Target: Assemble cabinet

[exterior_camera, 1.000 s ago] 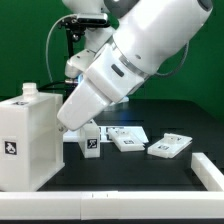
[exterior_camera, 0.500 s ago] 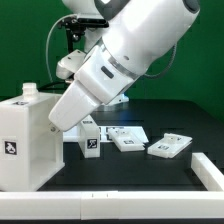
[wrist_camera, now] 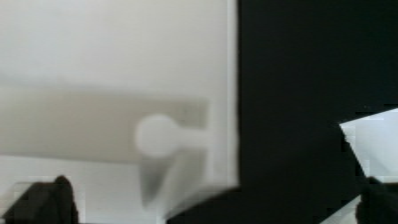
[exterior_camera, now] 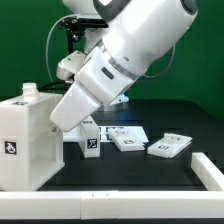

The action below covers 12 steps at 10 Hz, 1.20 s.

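Note:
The cabinet body [exterior_camera: 25, 140] is a large white box with a black-and-white tag, at the exterior view's left. A small cylindrical knob [exterior_camera: 30, 91] stands on its top. In the wrist view the white cabinet top [wrist_camera: 107, 90] and the knob [wrist_camera: 169, 135] fill the left half of the picture, blurred and close. My gripper [wrist_camera: 214, 205] is open and empty just above that top, its dark fingertips [wrist_camera: 45, 200] set wide apart with the knob ahead of them. In the exterior view the arm [exterior_camera: 110, 70] hides the fingers. Two flat white panels [exterior_camera: 128, 138] [exterior_camera: 170, 146] lie on the black table.
A small white tagged block [exterior_camera: 91, 141] stands beside the cabinet body. A low white rail [exterior_camera: 110, 205] runs along the table's front and another [exterior_camera: 207, 170] at the exterior view's right. A white part's corner [wrist_camera: 374, 145] shows on the black table in the wrist view.
The arm has shifted toward the exterior view's left, over the cabinet body, during the first half second. Since then it has held still.

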Each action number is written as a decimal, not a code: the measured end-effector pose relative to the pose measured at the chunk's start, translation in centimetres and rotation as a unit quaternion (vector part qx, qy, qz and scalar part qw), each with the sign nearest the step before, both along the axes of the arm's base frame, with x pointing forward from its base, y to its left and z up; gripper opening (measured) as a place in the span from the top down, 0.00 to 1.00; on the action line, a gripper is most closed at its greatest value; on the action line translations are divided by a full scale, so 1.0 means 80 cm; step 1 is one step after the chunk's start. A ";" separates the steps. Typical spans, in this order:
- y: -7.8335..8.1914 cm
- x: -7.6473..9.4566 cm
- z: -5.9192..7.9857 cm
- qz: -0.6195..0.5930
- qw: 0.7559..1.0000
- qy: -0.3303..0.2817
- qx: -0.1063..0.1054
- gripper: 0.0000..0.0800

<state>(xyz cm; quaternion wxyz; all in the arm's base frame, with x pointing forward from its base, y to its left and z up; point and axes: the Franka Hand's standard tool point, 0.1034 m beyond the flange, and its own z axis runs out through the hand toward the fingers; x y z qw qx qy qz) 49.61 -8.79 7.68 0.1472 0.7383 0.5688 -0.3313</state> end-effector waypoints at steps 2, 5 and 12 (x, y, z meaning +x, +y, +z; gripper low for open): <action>-0.001 0.000 -0.002 -0.001 1.000 -0.014 -0.013 0.00; 0.004 -0.005 -0.002 0.004 0.998 0.012 -0.069 0.00; 0.002 -0.002 -0.001 0.013 0.990 0.034 -0.139 0.00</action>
